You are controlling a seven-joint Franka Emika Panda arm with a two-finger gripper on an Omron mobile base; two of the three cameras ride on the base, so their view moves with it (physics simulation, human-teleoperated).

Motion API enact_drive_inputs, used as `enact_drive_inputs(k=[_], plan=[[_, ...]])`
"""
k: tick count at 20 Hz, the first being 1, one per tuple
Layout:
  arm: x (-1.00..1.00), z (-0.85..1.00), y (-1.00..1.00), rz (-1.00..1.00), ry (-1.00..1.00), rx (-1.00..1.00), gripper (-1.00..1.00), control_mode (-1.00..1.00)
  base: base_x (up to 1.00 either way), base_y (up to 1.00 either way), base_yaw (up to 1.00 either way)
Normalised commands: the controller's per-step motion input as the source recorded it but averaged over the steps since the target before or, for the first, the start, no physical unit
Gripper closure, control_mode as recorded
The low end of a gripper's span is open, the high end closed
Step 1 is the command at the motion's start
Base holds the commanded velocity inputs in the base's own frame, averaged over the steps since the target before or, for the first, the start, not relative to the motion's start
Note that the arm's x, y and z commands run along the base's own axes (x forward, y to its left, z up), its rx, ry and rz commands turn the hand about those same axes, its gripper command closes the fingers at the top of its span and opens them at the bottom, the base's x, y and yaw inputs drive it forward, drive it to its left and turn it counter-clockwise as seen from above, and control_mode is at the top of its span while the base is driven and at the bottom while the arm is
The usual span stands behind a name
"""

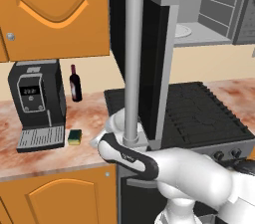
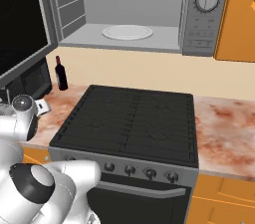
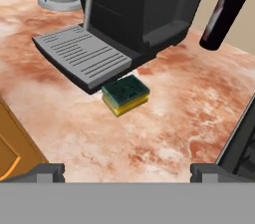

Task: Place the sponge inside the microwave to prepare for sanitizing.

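The sponge (image 3: 125, 94), yellow with a dark green top, lies flat on the marbled counter, just beside the coffee machine's drip tray (image 3: 82, 56). In the left base view the sponge (image 1: 74, 137) sits just right of that tray. My gripper (image 3: 127, 172) hovers above and short of the sponge, open wide, with nothing between its fingertips (image 3: 47, 172). The microwave (image 2: 206, 19) hangs above the stove with its door (image 1: 149, 58) swung fully open. Its grey interior and white turntable (image 2: 127, 32) are bare.
The black coffee machine (image 1: 35, 103) stands close behind the sponge. A dark wine bottle (image 3: 226, 11) is by the wall. The door's long grey handle (image 1: 133, 58) hangs over my arm. The black stove (image 2: 129, 123) borders the counter on the right.
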Motion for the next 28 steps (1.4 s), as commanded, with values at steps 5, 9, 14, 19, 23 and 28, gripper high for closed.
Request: enact_drive_inputs(k=[5, 9, 14, 19, 23, 28], plan=[[0.16, 0.00, 0.01, 0.00, 0.00, 0.00, -1.00, -1.00, 0.00, 0.00, 0.00], [0.10, 0.00, 0.00, 0.00, 0.00, 0.00, -1.00, -1.00, 0.00, 0.00, 0.00], [0.01, 0.00, 0.00, 0.00, 0.00, 0.00, -1.00, -1.00, 0.00, 0.00, 0.00], [0.00, 0.00, 0.00, 0.00, 0.00, 0.00, -1.00, -1.00, 0.00, 0.00, 0.00], [0.00, 0.00, 0.01, 0.00, 0.00, 0.00, -1.00, -1.00, 0.00, 0.00, 0.00], [0.00, 0.00, 0.00, 0.00, 0.00, 0.00, -1.00, -1.00, 0.00, 0.00, 0.00]])
